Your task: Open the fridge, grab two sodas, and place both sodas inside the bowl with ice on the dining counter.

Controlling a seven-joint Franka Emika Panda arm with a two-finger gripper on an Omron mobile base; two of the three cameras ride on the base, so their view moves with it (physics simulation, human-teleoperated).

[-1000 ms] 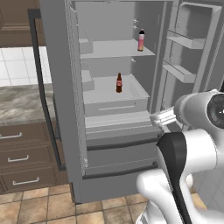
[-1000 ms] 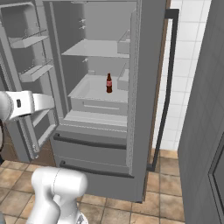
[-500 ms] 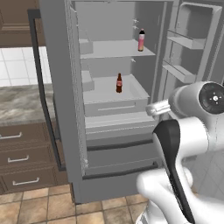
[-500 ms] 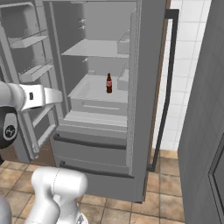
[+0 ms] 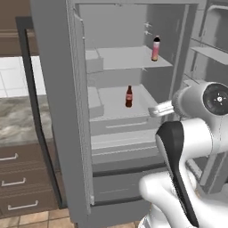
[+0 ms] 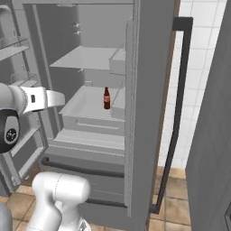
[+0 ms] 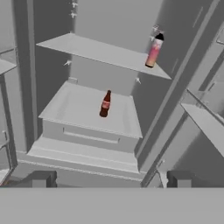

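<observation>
Inside fridge point(image 5: 58, 89), soda point(image 5: 128, 96) stands upright, cap up.

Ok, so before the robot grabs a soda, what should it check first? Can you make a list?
1. Fridge doors open: ok, both swung wide and the shelves show.
2. Cola bottle standing upright on the lower shelf: ok.
3. Way to that bottle clear: ok, nothing stands in front of it in the hand view.
4. Gripper open and empty: ok, the fingertips sit wide apart with nothing between them.
5. Second soda: cannot tell. The pinkish bottle on the upper shelf has a dark cap, but its label is too blurry to read.
6. Gripper close enough to close on the bottle: not ok, it is outside the shelves.
</observation>
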